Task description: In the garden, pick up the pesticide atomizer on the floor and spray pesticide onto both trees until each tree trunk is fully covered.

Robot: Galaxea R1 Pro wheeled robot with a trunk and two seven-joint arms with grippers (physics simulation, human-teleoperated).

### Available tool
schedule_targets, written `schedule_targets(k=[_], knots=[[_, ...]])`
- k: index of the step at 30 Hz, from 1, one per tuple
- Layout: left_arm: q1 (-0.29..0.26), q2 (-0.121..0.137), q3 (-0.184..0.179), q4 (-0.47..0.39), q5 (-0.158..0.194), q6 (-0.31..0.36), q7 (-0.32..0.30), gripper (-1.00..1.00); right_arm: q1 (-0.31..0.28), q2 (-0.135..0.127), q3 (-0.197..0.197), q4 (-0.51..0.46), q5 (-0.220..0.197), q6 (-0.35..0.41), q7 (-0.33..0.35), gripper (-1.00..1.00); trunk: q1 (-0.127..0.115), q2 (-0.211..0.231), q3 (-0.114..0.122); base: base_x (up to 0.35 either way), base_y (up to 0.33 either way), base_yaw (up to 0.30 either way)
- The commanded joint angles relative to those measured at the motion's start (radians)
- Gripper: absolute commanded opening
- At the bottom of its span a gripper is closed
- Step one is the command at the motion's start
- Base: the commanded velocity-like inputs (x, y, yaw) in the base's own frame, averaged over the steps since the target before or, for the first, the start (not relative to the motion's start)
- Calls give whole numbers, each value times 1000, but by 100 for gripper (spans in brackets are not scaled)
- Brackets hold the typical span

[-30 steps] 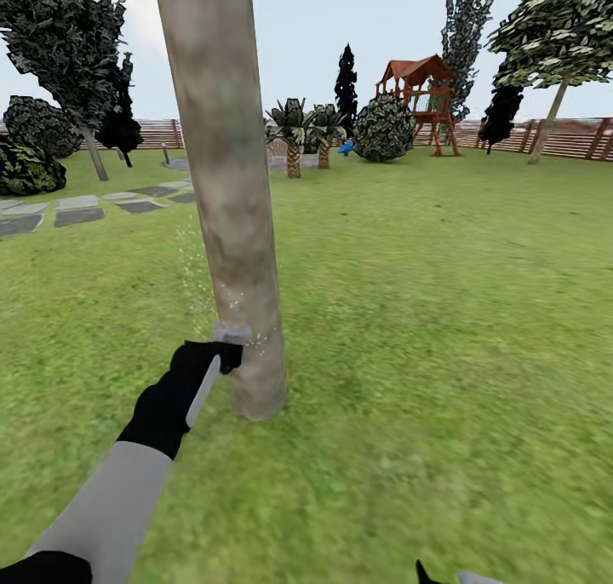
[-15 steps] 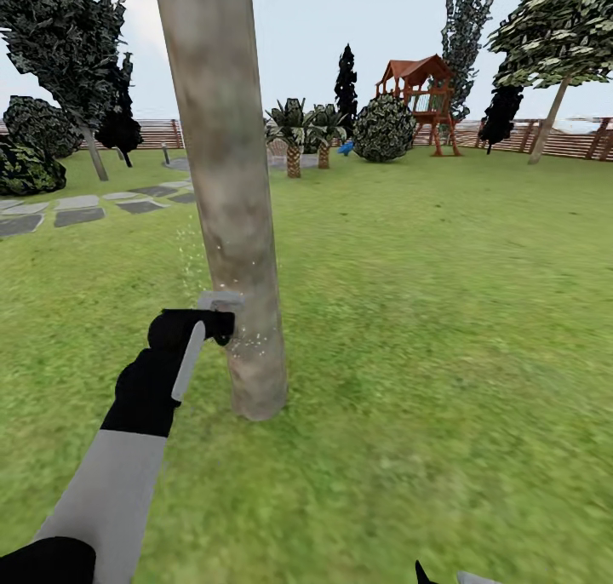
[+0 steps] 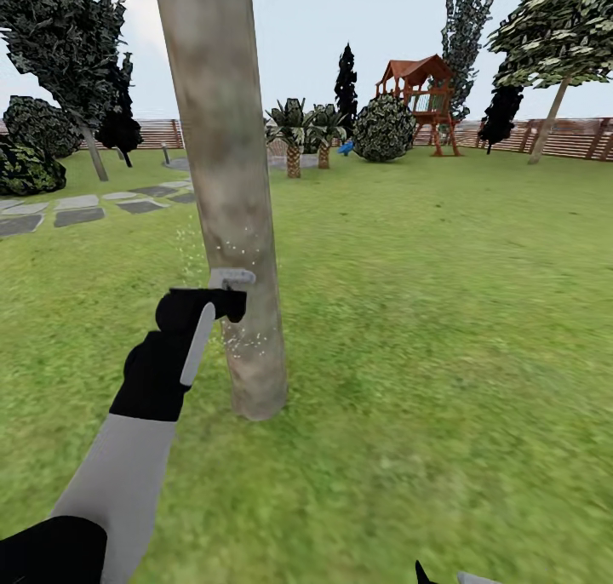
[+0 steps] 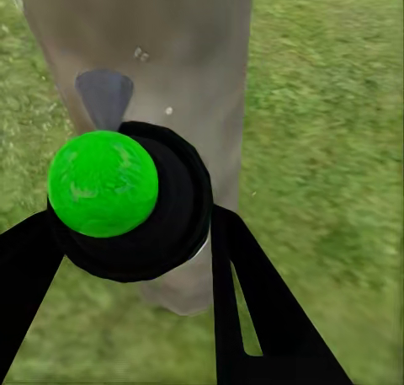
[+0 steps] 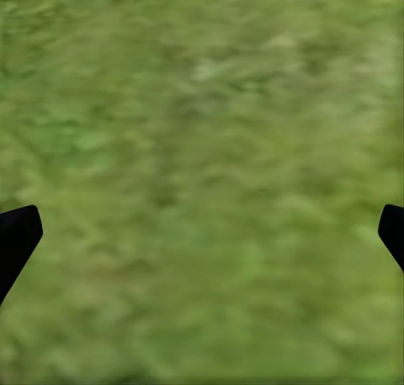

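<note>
The left tool (image 3: 223, 299) is clenched around the pesticide atomizer (image 4: 126, 201), nozzle against the tree trunk (image 3: 226, 184); whitish pesticide (image 3: 243, 339) specks dot the bark.

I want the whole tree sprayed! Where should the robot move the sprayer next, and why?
Probably a little higher up the tree trunk. The left claw holds the pesticide atomizer against the lower trunk, and the whitish pesticide specks show just around that height. The bark above looks bare of specks, so easing the arm upward while spraying should cover more.
</note>
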Motion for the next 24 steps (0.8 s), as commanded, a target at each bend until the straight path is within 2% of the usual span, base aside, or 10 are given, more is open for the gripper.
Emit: schedule_targets(k=[1, 5, 9, 13, 18, 20, 24], knots=[[3, 0, 0, 0, -1, 0, 0, -100, 0, 0, 0, 0, 0, 0, 0, 100, 0, 0, 0, 0, 0, 0], [19, 0, -5, 8, -2, -1, 0, -100, 0, 0, 0, 0, 0, 0, 0, 100, 0, 0, 0, 0, 0, 0], [70, -3, -9, 38, -2, -7, 0, -100, 0, 0, 0, 0, 0, 0, 0, 100, 0, 0, 0, 0, 0, 0], [83, -8, -6, 152, -2, -18, 0, -100, 0, 0, 0, 0, 0, 0, 0, 100, 0, 0, 0, 0, 0, 0], [83, -9, -5, 244, -2, -23, 1, -100, 0, 0, 0, 0, 0, 0, -1, 100, 0, 0, 0, 0, 0, 0], [82, -9, -4, 287, -1, -45, 1, -100, 0, 0, -2, -2, -2, -2, -3, 100, 0, 0, 0, 0, 0, 0], [68, -20, -4, 302, -2, -61, 8, -100, 0, -25, -5, -113, -4, -6, -2, 100, 0, 0, 0, 0, 0, 0]])
